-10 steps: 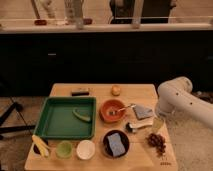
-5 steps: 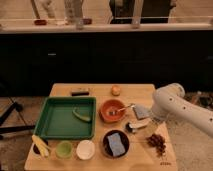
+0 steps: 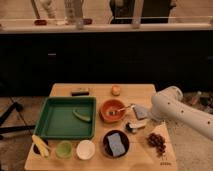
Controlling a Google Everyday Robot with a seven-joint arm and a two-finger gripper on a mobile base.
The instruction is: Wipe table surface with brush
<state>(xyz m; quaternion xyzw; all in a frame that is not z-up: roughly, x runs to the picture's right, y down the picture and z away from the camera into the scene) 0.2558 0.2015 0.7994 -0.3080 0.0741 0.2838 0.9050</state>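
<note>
tan table surface | jaws wide, right of orange bowl | brush just beside, ungripped

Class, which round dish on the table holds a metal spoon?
The orange bowl, metal spoon resting inside. The black bowl holds a blue-grey pad; the green cup and white cup, none. The claw is right of the orange bowl.

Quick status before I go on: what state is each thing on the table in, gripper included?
gripper: open, low over the table's right side beside the brush, nothing held.
brush: lying flat on the table surface, not picked up.
orange bowl: upright, spoon resting in it.
green tray: flat, one small green piece inside.
black bowl: upright, sponge inside.
green cup and white cup: upright, at the front edge.
</note>
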